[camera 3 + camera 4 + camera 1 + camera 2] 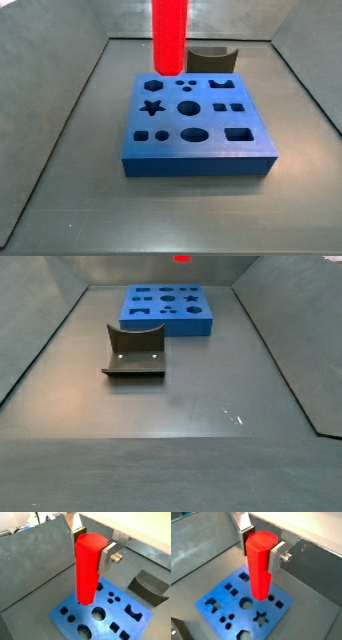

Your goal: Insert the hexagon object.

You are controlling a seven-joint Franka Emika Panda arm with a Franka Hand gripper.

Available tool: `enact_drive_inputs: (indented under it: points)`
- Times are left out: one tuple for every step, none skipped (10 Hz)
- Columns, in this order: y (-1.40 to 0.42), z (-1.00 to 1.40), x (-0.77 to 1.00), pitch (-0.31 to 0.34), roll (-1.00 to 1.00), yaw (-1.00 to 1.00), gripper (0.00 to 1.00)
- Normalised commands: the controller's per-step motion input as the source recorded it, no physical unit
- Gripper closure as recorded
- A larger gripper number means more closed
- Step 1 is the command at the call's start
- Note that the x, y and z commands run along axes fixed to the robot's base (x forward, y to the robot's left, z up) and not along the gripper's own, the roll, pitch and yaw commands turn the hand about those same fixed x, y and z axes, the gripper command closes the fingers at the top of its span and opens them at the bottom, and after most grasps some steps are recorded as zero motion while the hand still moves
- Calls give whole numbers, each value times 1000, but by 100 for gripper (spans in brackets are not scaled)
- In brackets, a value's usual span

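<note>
My gripper (pixel 92 544) is shut on the upper part of the hexagon object (pixel 87 572), a long bright red rod held upright; both show in both wrist views, gripper (pixel 261 546) and rod (pixel 260 572). The rod's lower end hangs well above the blue block (pixel 127 624) with shaped holes, near its far left corner in a side view (pixel 167 40). The tip does not touch the block (pixel 201 165). In a side view only the rod's red tip (pixel 183 258) shows, above the block (pixel 167 324). The gripper is out of both side views.
A dark grey curved piece (pixel 211 58) stands on the floor just beyond the block; it also shows in a side view (pixel 134 351) and a wrist view (pixel 150 587). Grey walls (pixel 67 100) enclose the floor on all sides.
</note>
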Motion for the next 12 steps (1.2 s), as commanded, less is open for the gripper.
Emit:
enact_drive_inputs:
  points:
    - [629,-140,-51,0,0,-346,100]
    - [657,-129,-60,0,0,-317,100]
    - [703,-126,-66,0,0,-266,100]
    - [697,-126,-57,0,0,-271,100]
    - [574,-97,0,0,-30,-371,100]
    - [371,-131,0,0,0,-623,100]
    - [94,-191,26,0,0,-923,100]
    - [0,-209,0,6,0,-1000,100]
    - [0,-229,0,13,0,-1000,100]
    - [0,-277,0,0,0,-1000,100]
    - [20,-331,-49,0,-16,-906,100]
    - [234,-380,-46,-70,-130,-586,100]
